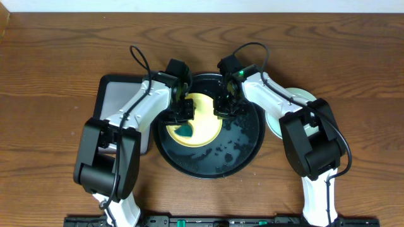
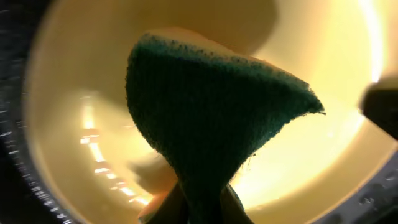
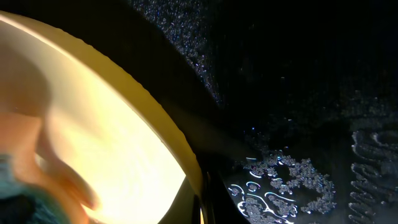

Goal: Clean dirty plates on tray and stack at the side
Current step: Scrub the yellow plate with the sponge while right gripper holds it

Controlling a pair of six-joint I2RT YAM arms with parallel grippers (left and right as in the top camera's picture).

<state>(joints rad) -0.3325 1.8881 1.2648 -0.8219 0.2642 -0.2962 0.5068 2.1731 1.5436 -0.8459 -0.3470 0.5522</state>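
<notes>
The pale yellow plate lies in the left half of the round black tray. My left gripper is shut on a dark green sponge that rests on the plate. In the left wrist view the sponge fills the middle, with the plate around it. My right gripper is shut on the plate's right rim. Pale mint plates lie right of the tray, partly hidden by the right arm; I cannot tell how many.
A rectangular black-rimmed grey tray sits left of the round tray, under the left arm. Water droplets and foam cover the black tray's floor. The table is brown wood.
</notes>
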